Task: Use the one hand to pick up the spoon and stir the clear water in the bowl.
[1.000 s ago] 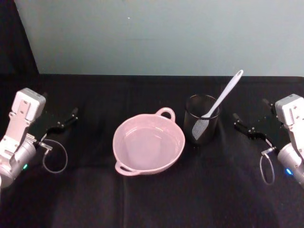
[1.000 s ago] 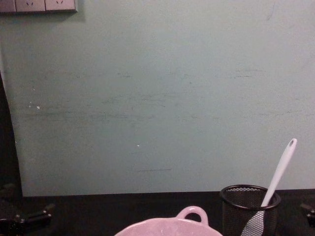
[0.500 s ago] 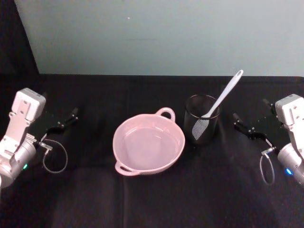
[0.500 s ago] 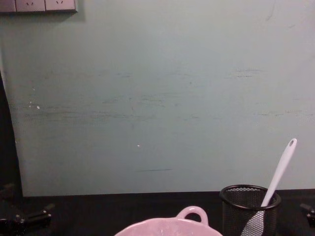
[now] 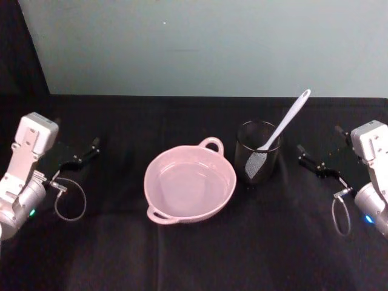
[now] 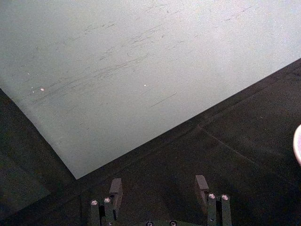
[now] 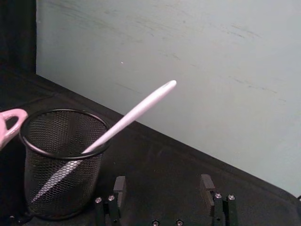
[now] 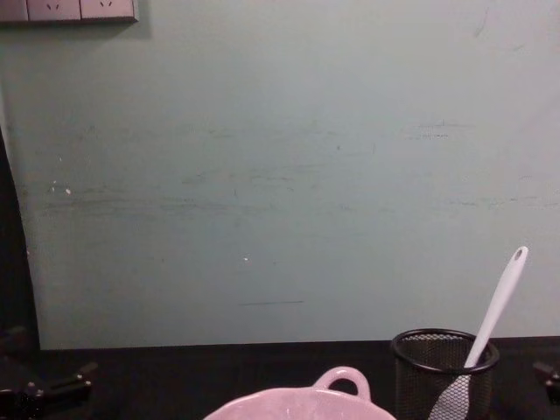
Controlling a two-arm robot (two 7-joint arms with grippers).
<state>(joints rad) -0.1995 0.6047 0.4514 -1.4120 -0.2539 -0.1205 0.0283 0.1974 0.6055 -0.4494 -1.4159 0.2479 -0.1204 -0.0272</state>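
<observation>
Nothing done yet: spoon [image 5: 285, 124] stands in mesh cup [image 5: 271, 165] at bowl's [image 5: 147, 182] 2 o'clock; right gripper [image 7: 162, 184] at 3, left gripper [image 6: 159, 187] at 9, jaws spread, empty

The pale white spoon [image 5: 285, 124] is leaning head-down in the black mesh cup [image 5: 257, 151], its holed handle slanting up toward the right hand's [image 7: 162, 184] side; that hand is sitting open near the cup, touching nothing. The pink wavy-rimmed bowl [image 5: 150, 182] is holding clear water, just beyond the cup from the hand.
</observation>
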